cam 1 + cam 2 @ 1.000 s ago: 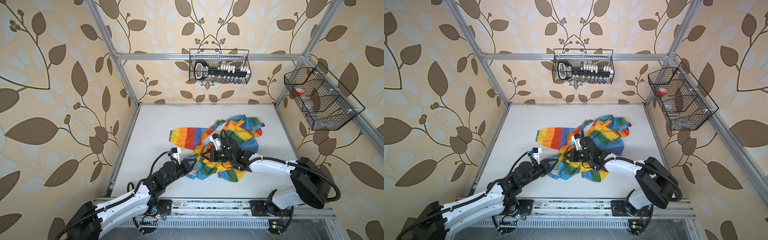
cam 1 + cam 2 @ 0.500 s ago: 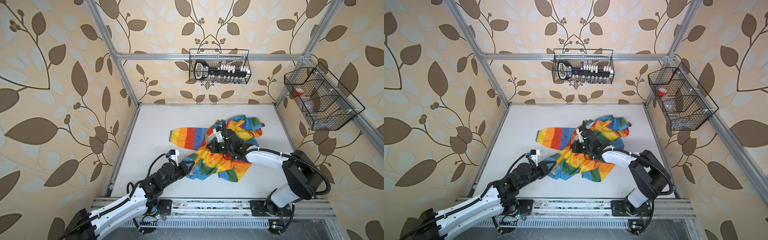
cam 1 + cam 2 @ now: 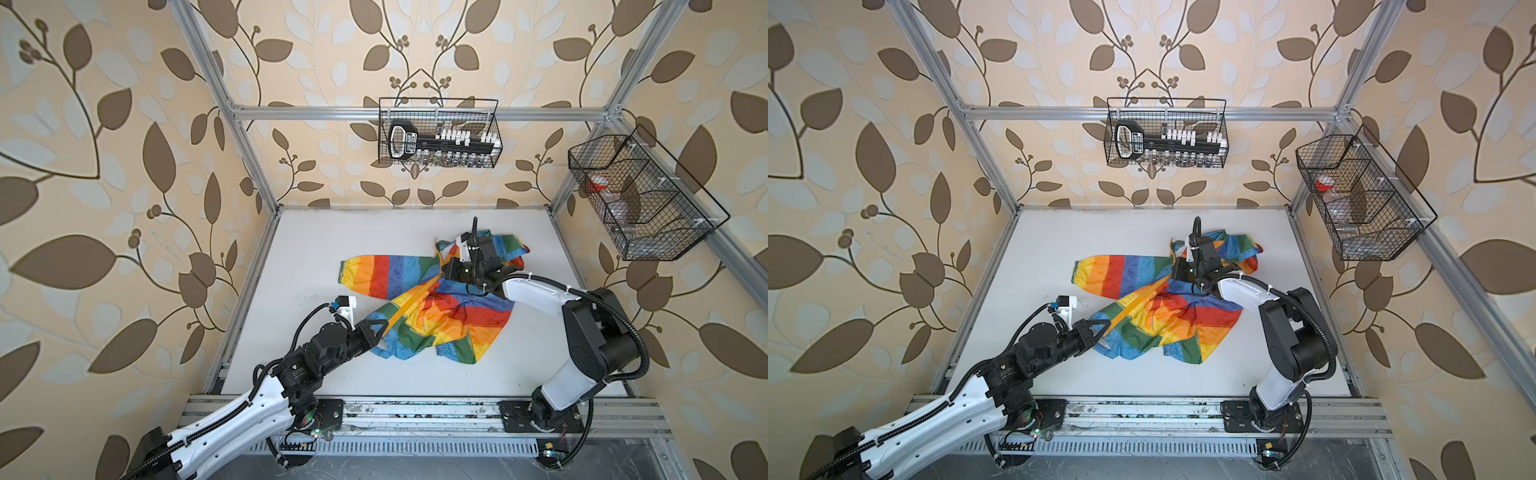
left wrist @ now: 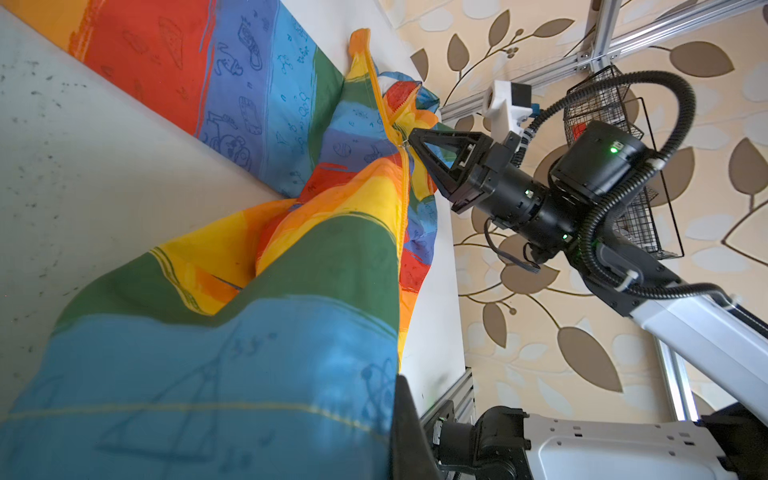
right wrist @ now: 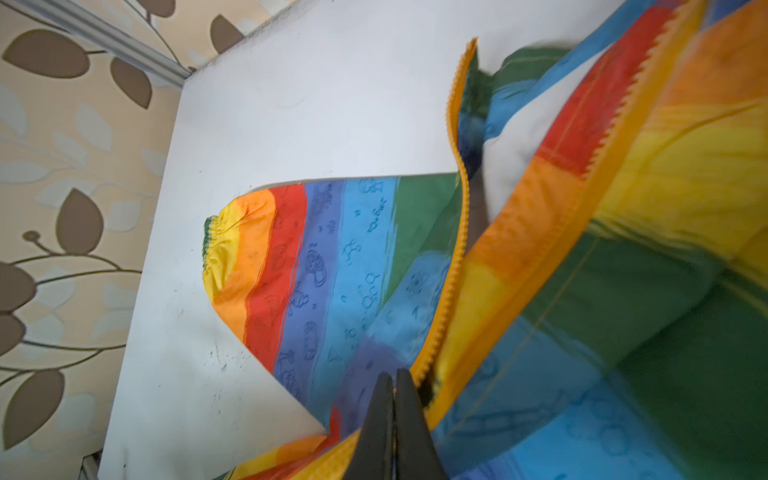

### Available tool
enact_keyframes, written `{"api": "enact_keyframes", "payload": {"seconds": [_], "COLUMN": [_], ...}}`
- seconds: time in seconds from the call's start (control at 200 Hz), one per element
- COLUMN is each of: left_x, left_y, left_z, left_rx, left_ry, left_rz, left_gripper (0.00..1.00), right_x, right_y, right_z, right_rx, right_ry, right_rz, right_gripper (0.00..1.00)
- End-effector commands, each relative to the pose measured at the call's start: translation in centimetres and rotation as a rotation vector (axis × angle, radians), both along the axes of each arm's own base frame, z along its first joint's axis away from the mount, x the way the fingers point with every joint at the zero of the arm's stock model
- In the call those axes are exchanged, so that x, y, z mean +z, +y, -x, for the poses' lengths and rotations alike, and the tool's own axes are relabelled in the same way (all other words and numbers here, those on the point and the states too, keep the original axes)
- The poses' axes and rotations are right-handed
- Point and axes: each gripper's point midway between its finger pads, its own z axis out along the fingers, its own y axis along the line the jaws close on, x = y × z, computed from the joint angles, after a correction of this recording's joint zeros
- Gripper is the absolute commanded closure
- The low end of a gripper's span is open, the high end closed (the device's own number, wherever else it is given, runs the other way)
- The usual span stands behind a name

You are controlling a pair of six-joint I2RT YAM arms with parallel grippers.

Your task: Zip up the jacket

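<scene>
Your left gripper [image 3: 385, 328] is clamped shut on the jacket [image 3: 451, 318] at its hem, anchoring the zipper [image 3: 409, 302] taut. Your right gripper [image 3: 444, 273] is pinched on the slider [image 4: 404, 144], high up the track. The jacket's crumpled mid-table [image 3: 307, 249], 1 sleeve [image 3: 374, 276] flat.

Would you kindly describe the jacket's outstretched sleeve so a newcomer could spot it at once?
On the white table lies a crumpled rainbow jacket. One sleeve stretches flat leftward in both top views, clear of the bunched body; it alone shows a gathered cuff.
</scene>
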Motion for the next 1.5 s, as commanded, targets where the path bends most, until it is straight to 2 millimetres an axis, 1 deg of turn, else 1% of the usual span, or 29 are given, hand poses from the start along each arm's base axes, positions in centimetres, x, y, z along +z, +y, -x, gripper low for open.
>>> {"api": "enact_keyframes", "payload": {"seconds": [0.0, 0.335, 0.44, 0.46, 0.585, 0.88, 1.025, 1.035, 1.045, 1.05, 1.055, 1.065, 1.075, 1.08, 1.095, 1.1, 1.115, 1.12, 1.135, 1.14, 1.145, 1.15, 1.165, 1.19, 1.22, 1.275, 1.364, 1.429, 1.494], "left_x": [2.0, 2.5, 2.5, 2.5, 2.5, 2.7, 2.8, 2.8, 2.9, 2.9, 2.9, 3.1, 3.0, 3.1, 3.2, 3.2, 3.3, 3.2, 3.4, 3.4, 3.6, 3.7, 3.9, 4.3, 4.8, 7.1, 11.5, 14.8, 17.5], "left_y": [0.3, 0.7, 0.8, 0.8, 1.1, 2.0, 1.9, 2.0, 2.0, 1.9, 2.0, 2.0, 2.0, 2.1, 2.2, 2.3, 2.5, 2.6, 2.9, 3.0, 3.1, 3.2, 3.5, 4.2, 5.1, 6.5, 9.0, 9.0, 9.0], "left_z": [0.1, 0.5, 0.6, 0.6, 0.8, 1.0, 0.5, 0.4, 0.3, 0.3, 0.2, 0.1, 0.0, -0.1, -0.3, -0.3, -0.5, -0.6, -0.8, -0.9, -1.0, -1.1, -1.4, -1.8, -2.4, -3.8, -6.3, -7.8, -9.2], "left_rx": [-0.006, -0.014, -0.011, -0.013, -0.015, 0.003, 0.012, 0.015, 0.017, 0.016, 0.018, 0.021, 0.024, 0.027, 0.037, 0.040, 0.052, 0.056, 0.071, 0.076, 0.083, 0.085, 0.102, 0.123, 0.160, 0.231, 0.381, 0.401, 0.454], "left_ry": [-0.054, -0.063, -0.065, -0.064, -0.063, -0.073, -0.071, -0.072, -0.073, -0.073, -0.073, -0.074, -0.072, -0.073, -0.072, -0.072, -0.067, -0.065, -0.062, -0.061, -0.063, -0.062, -0.062, -0.066, -0.073, -0.130, -0.286, -0.462, -0.588], "left_rz": [-0.012, -0.029, -0.024, -0.024, -0.030, -0.056, -0.093, -0.098, -0.101, -0.104, -0.108, -0.113, -0.124, -0.127, -0.142, -0.148, -0.168, -0.177, -0.199, -0.209, -0.215, -0.225, -0.255, -0.314, -0.388, -0.500, -0.684, -0.810, -0.909], "left_gripper": [1.00, 1.00, 1.00, 1.00, 1.00, 1.00, 1.00, 0.96, 0.87, 0.78, 0.78, 0.62, 0.59, 0.50, 0.45, 0.37, 0.31, 0.24, 0.19, 0.12, 0.12, 0.04, 0.02, 0.01, 0.01, 0.01, 0.01, 0.01, 0.01], "right_x": [0.1, 0.1, -0.5, 0.4, 0.3, 0.6, 1.5, 1.7, 1.8, 1.8, 1.8, 2.0, 2.1, 2.2, 2.3, 2.4, 2.5, 2.7, 3.1, 3.2, 3.3, 3.4, 3.7, 4.3, 5.0, 6.5, 10.2, 12.1, 15.2], "right_y": [-3.4, -10.4, -12.0, -12.3, -13.8, -15.8, -13.8, -13.6, -13.4, -13.3, -13.2, -13.2, -13.1, -13.1, -13.1, -13.1, -13.2, -13.2, -13.3, -13.4, -13.4, -13.4, -13.5, -13.7, -14.0, -14.5, -15.8, -17.3, -18.0], "right_z": [-2.3, -7.2, -8.1, -8.8, -9.9, -11.5, -12.3, -12.3, -12.3, -12.3, -12.3, -12.2, -12.2, -12.1, -12.0, -12.0, -11.9, -11.8, -11.7, -11.6, -11.6, -11.5, -11.3, -11.0, -10.5, -9.6, -7.6, -5.6, -3.6], "right_rx": [-0.087, -0.272, -0.308, -0.316, -0.355, -0.405, -0.310, -0.300, -0.293, -0.289, -0.286, -0.282, -0.281, -0.281, -0.281, -0.282, -0.284, -0.286, -0.287, -0.288, -0.290, -0.288, -0.290, -0.290, -0.291, -0.295, -0.319, -0.386, -0.420], "right_ry": [-0.021, -0.012, 0.005, -0.016, -0.010, -0.010, -0.021, -0.026, -0.029, -0.029, -0.029, -0.031, -0.033, -0.033, -0.035, -0.036, -0.037, -0.039, -0.048, -0.049, -0.051, -0.054, -0.062, -0.075, -0.093, -0.127, -0.218, -0.289, -0.443], "right_rz": [0.078, 0.131, 0.158, 0.157, 0.180, 0.207, 0.113, 0.103, 0.095, 0.091, 0.089, 0.085, 0.083, 0.083, 0.081, 0.082, 0.084, 0.084, 0.087, 0.089, 0.091, 0.091, 0.097, 0.108, 0.122, 0.155, 0.226, 0.271, 0.266], "right_gripper": [1.00, 1.00, 1.00, 1.00, 1.00, 1.00, 1.00, 1.00, 1.00, 1.00, 1.00, 0.98, 0.90, 0.87, 0.76, 0.73, 0.65, 0.62, 0.55, 0.53, 0.52, 0.50, 0.45, 0.21, 0.02, 0.00, 0.00, 0.00, 0.00]}}
